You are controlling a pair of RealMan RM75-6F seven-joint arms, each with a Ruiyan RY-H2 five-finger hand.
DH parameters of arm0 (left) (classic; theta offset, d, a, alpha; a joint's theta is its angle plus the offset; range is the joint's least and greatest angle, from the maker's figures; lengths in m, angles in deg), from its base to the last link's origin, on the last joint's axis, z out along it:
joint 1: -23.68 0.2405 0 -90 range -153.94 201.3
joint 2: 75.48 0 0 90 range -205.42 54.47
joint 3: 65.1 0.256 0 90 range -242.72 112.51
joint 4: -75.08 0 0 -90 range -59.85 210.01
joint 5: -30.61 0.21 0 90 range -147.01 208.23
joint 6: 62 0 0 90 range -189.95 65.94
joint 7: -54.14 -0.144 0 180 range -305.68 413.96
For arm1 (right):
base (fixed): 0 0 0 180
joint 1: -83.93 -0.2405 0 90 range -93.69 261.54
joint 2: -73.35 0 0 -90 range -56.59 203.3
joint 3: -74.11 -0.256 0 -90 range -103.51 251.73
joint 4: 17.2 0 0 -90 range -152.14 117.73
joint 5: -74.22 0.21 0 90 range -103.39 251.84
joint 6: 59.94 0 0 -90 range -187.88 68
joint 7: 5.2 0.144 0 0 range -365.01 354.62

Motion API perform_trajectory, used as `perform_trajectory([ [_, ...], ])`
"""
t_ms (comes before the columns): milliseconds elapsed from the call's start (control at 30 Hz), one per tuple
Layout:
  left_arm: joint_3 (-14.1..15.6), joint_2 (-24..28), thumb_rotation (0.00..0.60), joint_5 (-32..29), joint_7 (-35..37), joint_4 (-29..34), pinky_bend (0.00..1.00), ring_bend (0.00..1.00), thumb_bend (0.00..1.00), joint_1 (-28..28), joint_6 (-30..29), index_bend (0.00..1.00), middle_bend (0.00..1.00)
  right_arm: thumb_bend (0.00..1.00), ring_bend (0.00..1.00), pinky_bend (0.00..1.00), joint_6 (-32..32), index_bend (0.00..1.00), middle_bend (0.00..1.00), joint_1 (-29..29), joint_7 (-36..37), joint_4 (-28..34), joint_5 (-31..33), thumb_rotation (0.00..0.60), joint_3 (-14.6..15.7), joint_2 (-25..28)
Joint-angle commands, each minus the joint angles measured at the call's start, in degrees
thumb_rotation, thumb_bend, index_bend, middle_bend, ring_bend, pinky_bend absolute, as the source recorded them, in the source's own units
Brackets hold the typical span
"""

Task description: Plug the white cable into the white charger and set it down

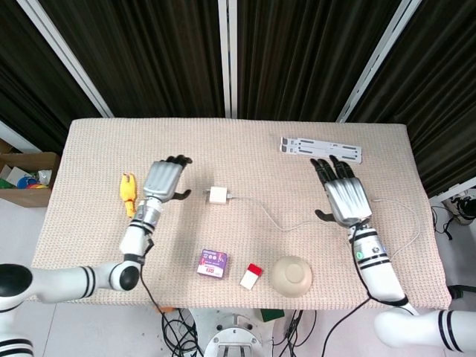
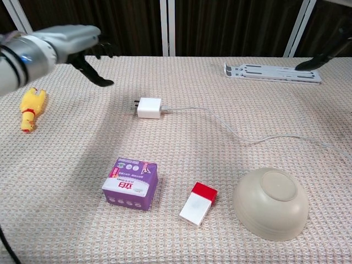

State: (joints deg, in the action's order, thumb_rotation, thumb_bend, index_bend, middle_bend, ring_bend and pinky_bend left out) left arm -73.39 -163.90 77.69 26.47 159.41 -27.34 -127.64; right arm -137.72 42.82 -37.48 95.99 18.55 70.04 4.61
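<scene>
White charger [image 1: 218,195] (cable plugged in) lies on woven tablecloth [image 1: 245,149].

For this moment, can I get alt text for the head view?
A white charger lies on the table with the white cable plugged in. The left robot hand and right robot hand are open, apart from it.
</scene>
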Motion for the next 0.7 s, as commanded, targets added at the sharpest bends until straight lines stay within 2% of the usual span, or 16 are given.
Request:
perform_trajectory([
  [33, 5.2, 10.2, 0.523, 10.8, 4.2, 5.9, 0.41, 0.23, 0.19, 8.3, -9.8, 0.24, 0.23, 0.18, 0.00, 0.15, -1.8, 0.00, 0.16, 6.9, 10.9, -3.4, -8.7, 0.600, 3.8, 6.0],
  [300, 12.5, 23.0, 0.567, 21.2, 13.8, 9.1, 0.36, 0.22, 0.19, 23.2, -22.0, 0.24, 0.23, 0.18, 0.00, 0.11, -6.9, 0.01, 0.14, 18.0, 31.1, -13.1, -21.0, 0.600, 8.7, 10.6],
  [500, 17.7, 25.8, 0.569, 27.2, 18.7, 7.1, 0.32, 0.21, 0.18, 33.9, -29.9, 0.24, 0.23, 0.19, 0.00, 0.09, -12.2, 0.01, 0.13, 25.4, 38.0, -19.4, -24.6, 0.600, 10.3, 9.8],
  [700, 20.3, 24.9, 0.571, 31.4, 22.2, 5.2, 0.30, 0.21, 0.18, 42.6, -35.9, 0.24, 0.23, 0.19, 0.00, 0.09, -15.6, 0.01, 0.13, 30.4, 42.3, -23.0, -26.6, 0.600, 10.5, 8.8],
])
